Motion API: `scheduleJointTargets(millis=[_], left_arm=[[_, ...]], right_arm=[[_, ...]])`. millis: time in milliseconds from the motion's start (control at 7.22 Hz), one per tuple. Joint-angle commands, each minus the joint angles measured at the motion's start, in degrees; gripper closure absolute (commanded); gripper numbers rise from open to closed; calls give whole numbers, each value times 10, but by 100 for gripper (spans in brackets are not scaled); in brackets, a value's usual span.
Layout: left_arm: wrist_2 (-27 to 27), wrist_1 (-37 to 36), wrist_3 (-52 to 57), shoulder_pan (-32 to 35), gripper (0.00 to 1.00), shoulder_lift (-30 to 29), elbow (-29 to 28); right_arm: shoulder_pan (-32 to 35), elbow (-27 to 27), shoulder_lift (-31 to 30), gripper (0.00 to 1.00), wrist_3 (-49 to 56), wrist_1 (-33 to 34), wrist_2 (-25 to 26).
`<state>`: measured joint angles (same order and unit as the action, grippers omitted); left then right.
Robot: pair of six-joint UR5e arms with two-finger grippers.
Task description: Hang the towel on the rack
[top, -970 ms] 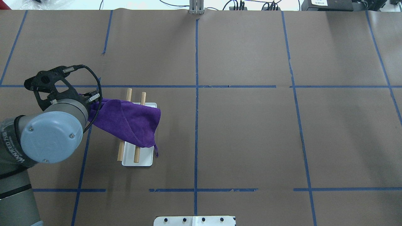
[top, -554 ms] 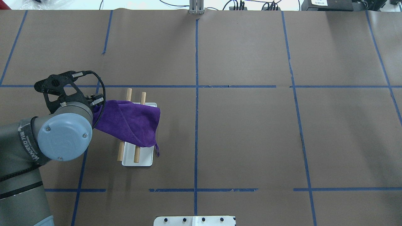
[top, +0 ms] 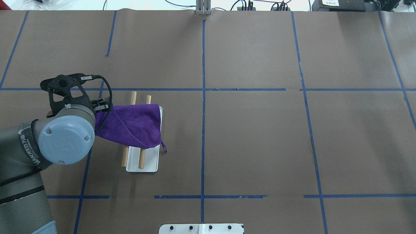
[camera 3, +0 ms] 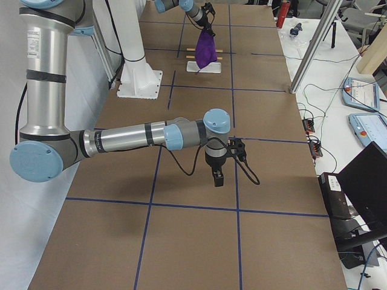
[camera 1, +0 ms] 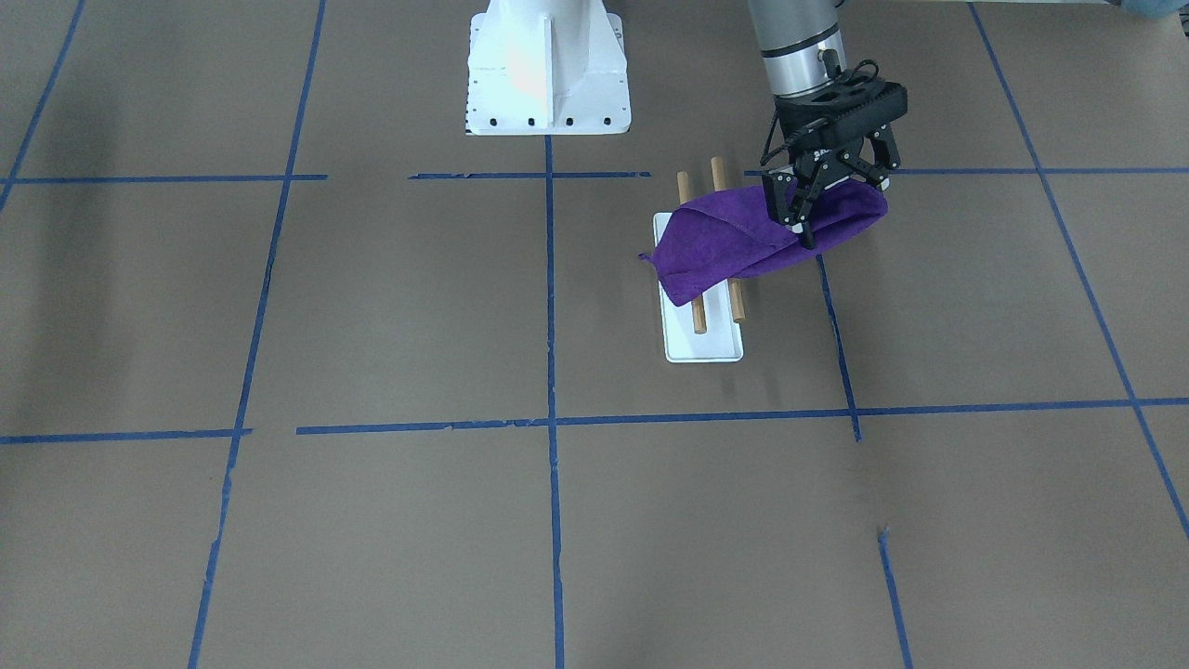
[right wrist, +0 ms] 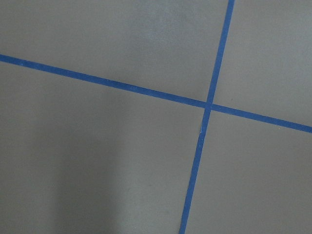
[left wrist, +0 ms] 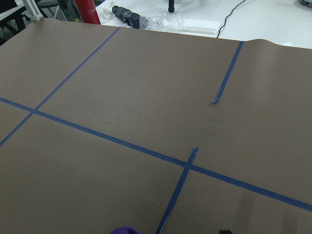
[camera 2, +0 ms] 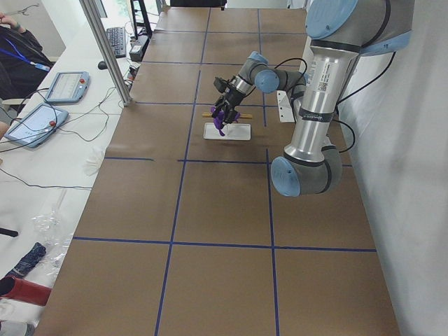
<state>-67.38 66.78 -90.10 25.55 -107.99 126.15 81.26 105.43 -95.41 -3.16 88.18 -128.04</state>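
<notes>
The purple towel (camera 1: 715, 246) lies draped across the two brown rods (camera 1: 737, 302) of the rack, whose white base (camera 1: 703, 346) rests on the table. My left gripper (camera 1: 801, 228) is open at the towel's end beside the rack, above the table. In the overhead view the towel (top: 136, 125) covers the middle of the rods (top: 133, 97), and the left gripper (top: 101, 107) is mostly hidden under its wrist. My right gripper (camera 3: 217, 176) shows only in the exterior right view, low over the table far from the rack; I cannot tell whether it is open.
The white robot pedestal (camera 1: 546, 74) stands at the table's near edge, also seen in the overhead view (top: 201, 228). Blue tape lines (top: 203, 130) cross the brown table cover. Tablets and cables (camera 2: 59, 87) lie on the side table.
My left wrist has shifted right, toward the rack. The towel's hanging end and its small loop have drawn up and back toward the rack.
</notes>
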Motion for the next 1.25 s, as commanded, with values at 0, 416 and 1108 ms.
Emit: scheduleJointTargets(millis=[0,416,1108], left_arm=[[0,8,9,0,0,-6,-5],[-40,7,20,12,0,-14,-34],[-181,2,132,63,0,-15,-35]], right_arm=[[0,-9,1,0,-10,0,-1],[0,-16,6,0,-11,0,-2],[0,-16,6,0,-11,0,-4]])
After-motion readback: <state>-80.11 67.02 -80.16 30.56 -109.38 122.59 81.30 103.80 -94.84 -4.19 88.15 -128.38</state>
